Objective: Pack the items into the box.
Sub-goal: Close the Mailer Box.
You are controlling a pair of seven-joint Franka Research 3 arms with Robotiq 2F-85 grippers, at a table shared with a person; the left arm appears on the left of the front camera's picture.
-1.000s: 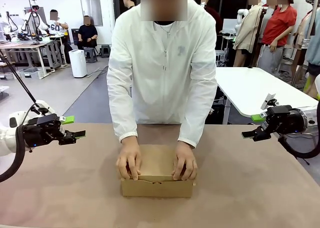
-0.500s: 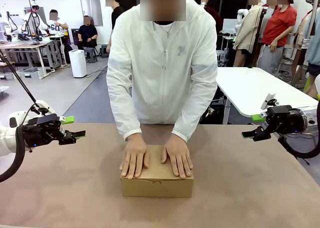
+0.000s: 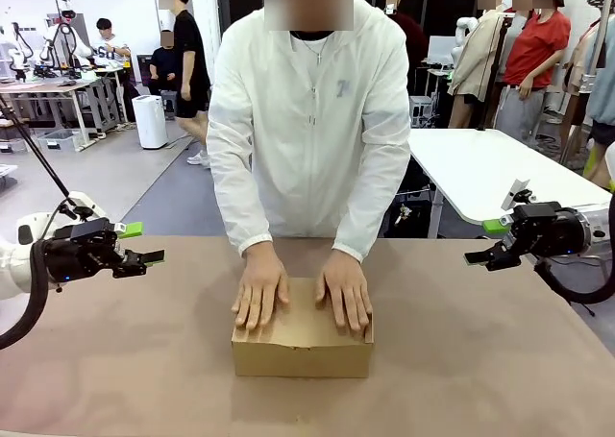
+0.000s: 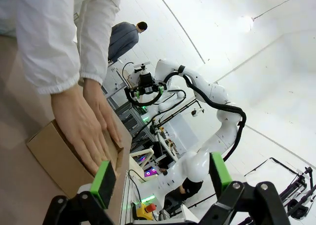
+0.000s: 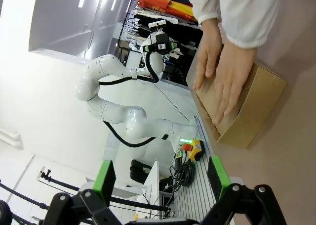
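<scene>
Brown table (image 3: pixel 500 360) with closed box (image 3: pixel 302 352), busy lab behind.

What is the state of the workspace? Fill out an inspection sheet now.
Surface: brown table, bare around the box.
Job's things: cardboard box at centre, lid down; person's hands flat on the lid. Contents hidden.
Clutter: nothing seen.
Grippers: left gripper open, holding nothing, at the table's left side; right gripper open, holding nothing, at the right side.
Cables: black cable looping along the left arm.
Surroundings: white table behind; people at benches farther off.
</scene>
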